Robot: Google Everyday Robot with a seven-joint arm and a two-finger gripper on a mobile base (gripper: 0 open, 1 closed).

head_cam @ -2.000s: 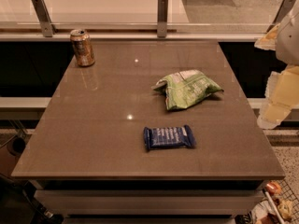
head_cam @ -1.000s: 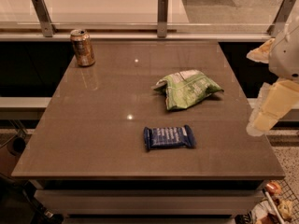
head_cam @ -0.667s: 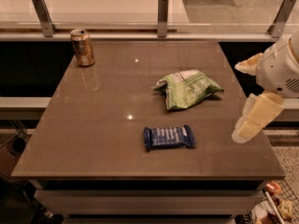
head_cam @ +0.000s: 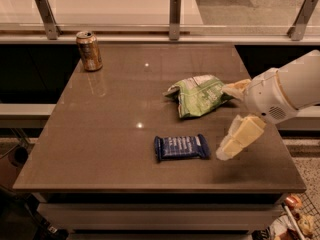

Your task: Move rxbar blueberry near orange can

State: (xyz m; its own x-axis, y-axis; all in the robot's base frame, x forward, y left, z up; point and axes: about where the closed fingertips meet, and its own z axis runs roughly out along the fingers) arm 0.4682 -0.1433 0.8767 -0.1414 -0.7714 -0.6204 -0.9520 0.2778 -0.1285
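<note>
A flat dark-blue snack bar wrapper (head_cam: 181, 147) lies lower centre; a small orange metal can (head_cam: 89, 50) stands upper left. At right, the cream two-finger gripper (head_cam: 231, 118) hovers released.

Flat rxbar blueberry (head_cam: 181, 147) lies near gripper (head_cam: 223, 122); orange can (head_cam: 89, 51) upright, well apart.

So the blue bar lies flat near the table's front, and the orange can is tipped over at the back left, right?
No: the orange can stands upright, as the camera view shows. The blue bar does lie flat near the front; the open gripper hovers beside it.
</note>
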